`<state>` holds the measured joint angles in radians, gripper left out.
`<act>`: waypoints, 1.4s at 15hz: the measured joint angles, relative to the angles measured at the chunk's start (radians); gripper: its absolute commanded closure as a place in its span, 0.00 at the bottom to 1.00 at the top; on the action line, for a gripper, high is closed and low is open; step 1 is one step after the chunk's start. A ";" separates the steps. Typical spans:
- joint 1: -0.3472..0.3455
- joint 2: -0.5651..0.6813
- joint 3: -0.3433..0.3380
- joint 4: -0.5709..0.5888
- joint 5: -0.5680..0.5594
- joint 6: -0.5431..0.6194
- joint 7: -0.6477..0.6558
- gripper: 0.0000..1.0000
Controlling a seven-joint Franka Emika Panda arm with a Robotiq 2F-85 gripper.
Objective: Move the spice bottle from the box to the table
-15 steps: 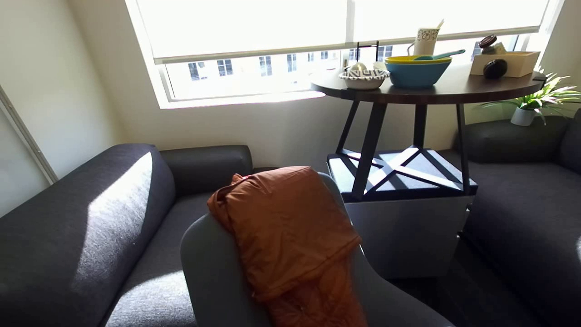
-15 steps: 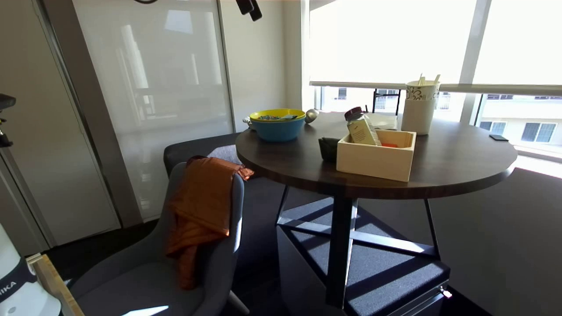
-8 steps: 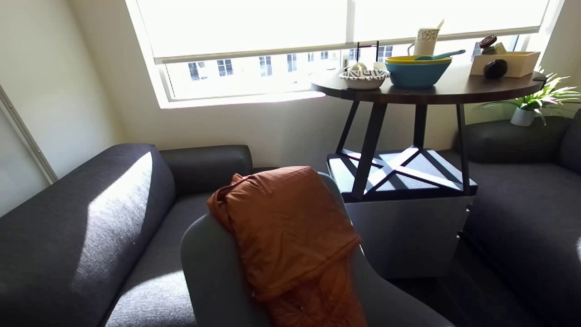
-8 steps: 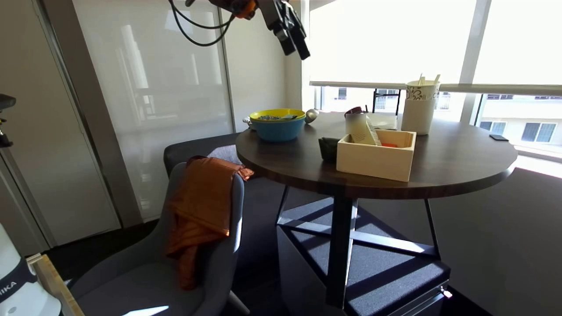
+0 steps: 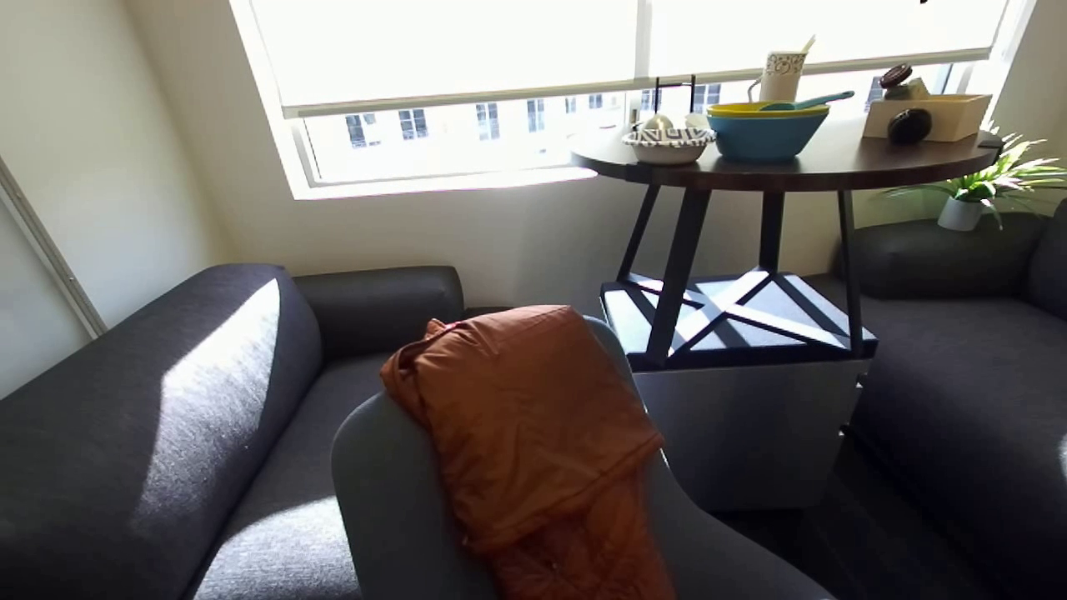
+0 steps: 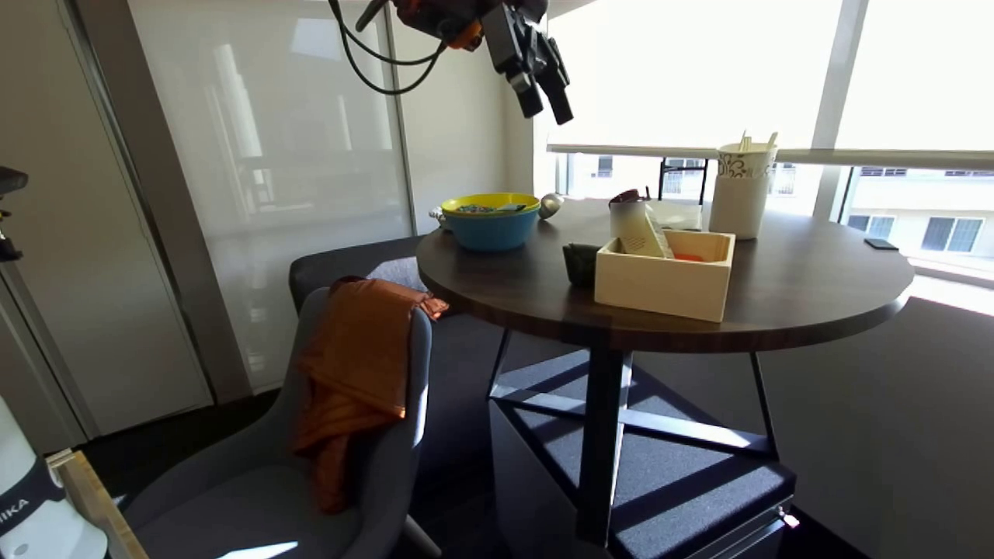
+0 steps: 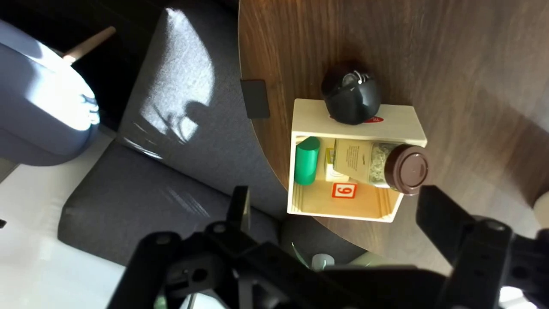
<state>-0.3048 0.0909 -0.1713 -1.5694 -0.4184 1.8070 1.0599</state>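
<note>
— Where is the bottle (image 7: 379, 165) to be found?

— It is leaned (not stood) in the box (image 6: 658, 289), with the cap (image 7: 412, 171) raised past the rim. Nothing is held: the gripper (image 6: 548, 115) is poised above, well apart, its jaws spread.

— How should it be handled?

— As a light, stiff thing, it may be judged, and slippery along its smooth clear side. Whether it is made of glass cannot be told, its upper part being blurred in an exterior view, so it is best treated as fragile.

— And where should hold be taken?

— Just under the cap, across the body; deeper down, the grip could be crowded by the box's wall. The jaws' spread is lined up with the bottle's length in the wrist view, so a turn will probably be needed.

— What of edges and room?

— The black thing (image 7: 351, 96) is set just beside the box and should be skirted; the box is placed near the edge of the table (image 6: 815, 279). More room is offered between that thing and the bowl (image 6: 491, 231).
</note>
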 measured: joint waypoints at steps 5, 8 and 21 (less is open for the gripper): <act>0.051 0.114 -0.029 0.066 -0.069 0.003 0.146 0.00; 0.078 0.227 -0.054 0.176 -0.086 -0.007 0.203 0.00; 0.007 0.582 -0.125 0.661 0.097 -0.219 0.054 0.00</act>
<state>-0.2977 0.6725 -0.2965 -0.9080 -0.3209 1.5883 1.1143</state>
